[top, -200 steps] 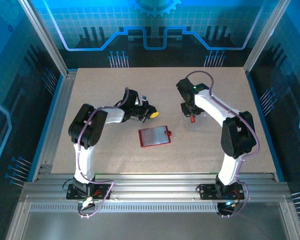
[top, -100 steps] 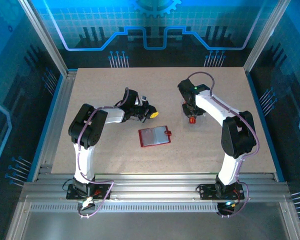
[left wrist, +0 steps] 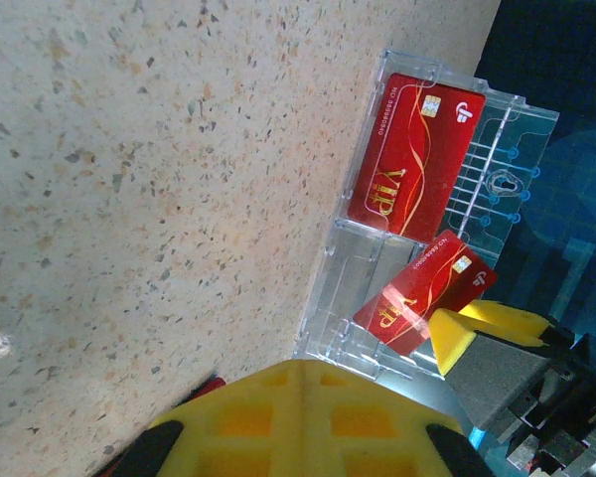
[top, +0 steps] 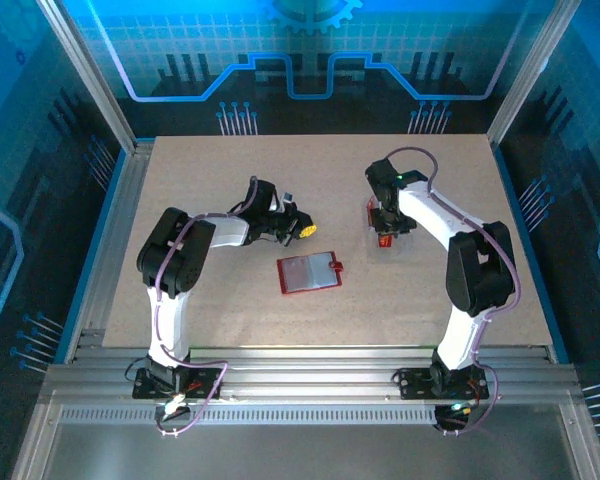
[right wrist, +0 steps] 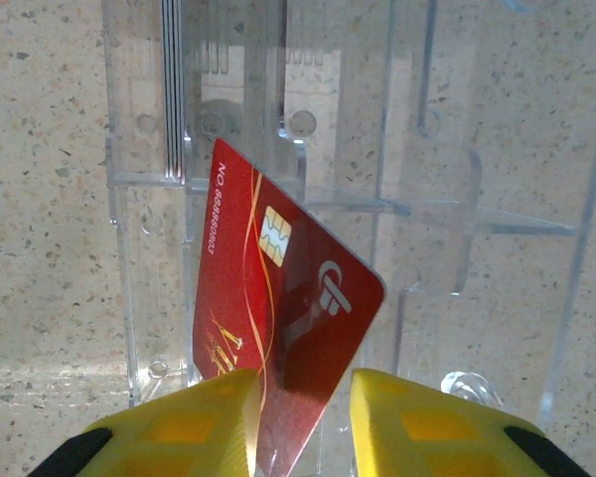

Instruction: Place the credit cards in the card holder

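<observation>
The red card holder (top: 309, 273) lies open and flat on the table between the arms. My right gripper (top: 384, 232) (right wrist: 303, 383) is closing on a red credit card (right wrist: 278, 308), tilted in a clear plastic tray (right wrist: 427, 149). In the left wrist view that card (left wrist: 425, 293) rests tilted in the tray (left wrist: 353, 298), beside a yellow finger (left wrist: 459, 334). A second red card (left wrist: 414, 157) stands in the tray. My left gripper (top: 302, 229) (left wrist: 303, 370) is shut, low over the table left of the tray. No yellowish card is in view.
Metal frame rails (top: 120, 220) and blue panels border the speckled table (top: 210, 170). A small red bit (left wrist: 201, 388) shows beside my left fingers; I cannot tell what it is.
The right arm has shifted slightly to the right, and the red card at its gripper shows more. The left arm and the card holder have stayed put.
</observation>
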Robot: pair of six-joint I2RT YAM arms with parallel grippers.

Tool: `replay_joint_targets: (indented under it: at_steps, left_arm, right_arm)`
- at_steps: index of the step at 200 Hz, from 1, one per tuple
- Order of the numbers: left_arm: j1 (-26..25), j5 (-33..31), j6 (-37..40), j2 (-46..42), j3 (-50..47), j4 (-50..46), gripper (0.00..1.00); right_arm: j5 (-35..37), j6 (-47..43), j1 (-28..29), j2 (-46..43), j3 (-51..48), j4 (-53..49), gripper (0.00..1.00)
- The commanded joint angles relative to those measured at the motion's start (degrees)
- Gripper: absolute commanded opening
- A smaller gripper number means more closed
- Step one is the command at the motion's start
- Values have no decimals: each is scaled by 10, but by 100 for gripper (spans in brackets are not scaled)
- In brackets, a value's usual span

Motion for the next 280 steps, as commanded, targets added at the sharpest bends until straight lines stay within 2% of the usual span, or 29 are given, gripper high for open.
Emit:
replay_joint_targets:
  at_steps: [1,95,133,156,191,212,242,265,280]
  left_arm:
    - [1,18,6,-9,-8,0,6]
    - [1,19,7,-11,-14,1,6]
    - [1,21,12,-27,-19,-5,6]
    - [0,22,23,-55,-28,-16,12]
    - [-1,5,92,-123,-45,-98,22]
    - [-2,-27,160,-168,-59,-186,30]
    - [-16,-122,259,-221,-76,-322,41]
    - [-36,-193,305,-227,-77,-381,46]
    - [-50,-224,318,-219,-76,-394,47]
  right_arm:
    - [-32,9,-11,-13,-10,10,29]
    - [-34,5,-13,-7,-5,12,14]
    - [-64,2,-19,-18,1,12,6]
    - [-76,1,-22,-27,11,6,0]
    - [-94,-2,-23,-47,22,2,0]
    - [-115,1,-22,-65,26,3,0]
    - [-170,-3,-6,-113,8,31,0]
    - [-241,-5,26,-153,-45,106,0]
    - [-296,4,48,-173,-99,195,0]
